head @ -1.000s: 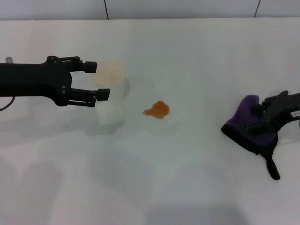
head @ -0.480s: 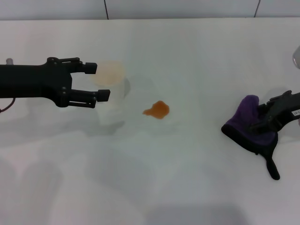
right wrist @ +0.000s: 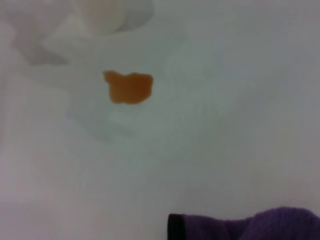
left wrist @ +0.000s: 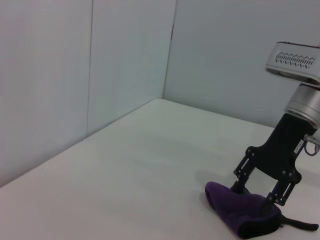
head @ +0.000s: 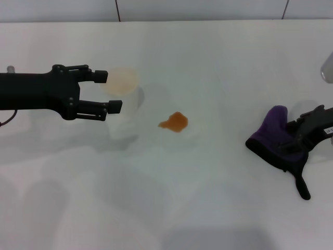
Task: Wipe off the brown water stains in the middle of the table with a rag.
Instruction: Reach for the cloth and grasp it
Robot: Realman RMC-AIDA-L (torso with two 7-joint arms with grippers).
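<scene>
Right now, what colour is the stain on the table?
Orange-brown. The stain shows best in the right wrist view, against the white table.

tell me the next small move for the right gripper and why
Probably close on the rag and lift it. The right gripper sits on the rag far right on the table, while the brown water stains lie unwiped mid-table. The left gripper hovers open by the cup.

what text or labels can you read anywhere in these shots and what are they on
No text can be read.
White label on the right gripper, at the rag: dark marks, too small to read.
A small white label on that same arm in the left wrist view: too small to read.
The cup, the brown water stains, the table and the left gripper carry no print.
</scene>
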